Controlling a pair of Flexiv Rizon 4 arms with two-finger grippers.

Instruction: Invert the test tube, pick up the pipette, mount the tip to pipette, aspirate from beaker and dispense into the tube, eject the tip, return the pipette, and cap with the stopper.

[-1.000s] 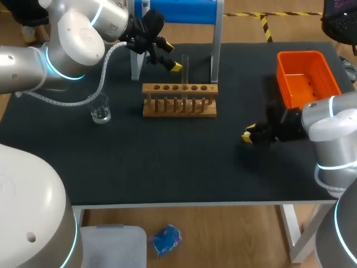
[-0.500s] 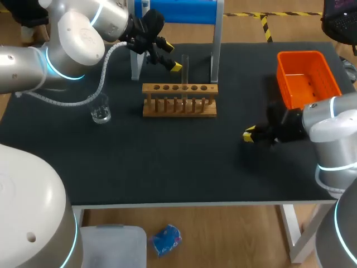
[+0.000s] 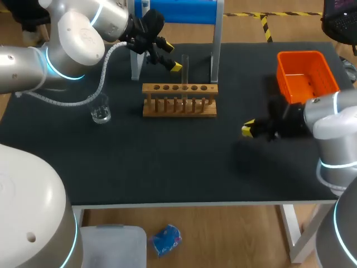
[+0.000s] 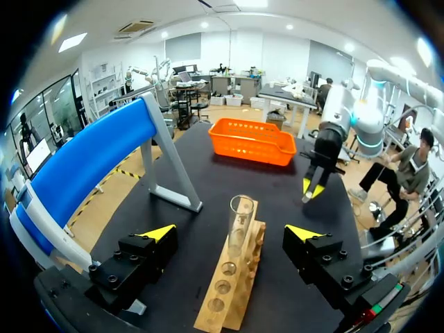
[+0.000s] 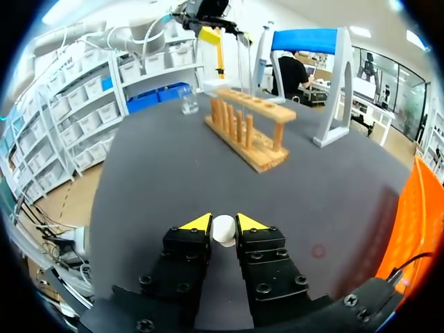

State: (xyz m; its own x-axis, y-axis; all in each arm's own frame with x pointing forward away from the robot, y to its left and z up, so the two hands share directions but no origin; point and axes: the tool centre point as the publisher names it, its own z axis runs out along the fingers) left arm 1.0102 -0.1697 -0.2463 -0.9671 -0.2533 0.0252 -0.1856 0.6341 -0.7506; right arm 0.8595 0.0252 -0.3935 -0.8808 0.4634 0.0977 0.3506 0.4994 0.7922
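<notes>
The right claw [image 5: 217,223] is clenched on a small, smooth white stopper [image 5: 223,232] over the dark matte surface [image 5: 139,173]. The left claw [image 4: 230,233] hangs released, with the clear glass tube [image 4: 240,214] just ahead, upright in the wooden rack [image 4: 229,305]. Seemingly only capping remains.

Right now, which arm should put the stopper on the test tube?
Right. The right tool is shut on the white stopper. The left tool is open and empty, one finger on each side of the test tube standing in the wooden rack, so it could probably only steady it.
</notes>
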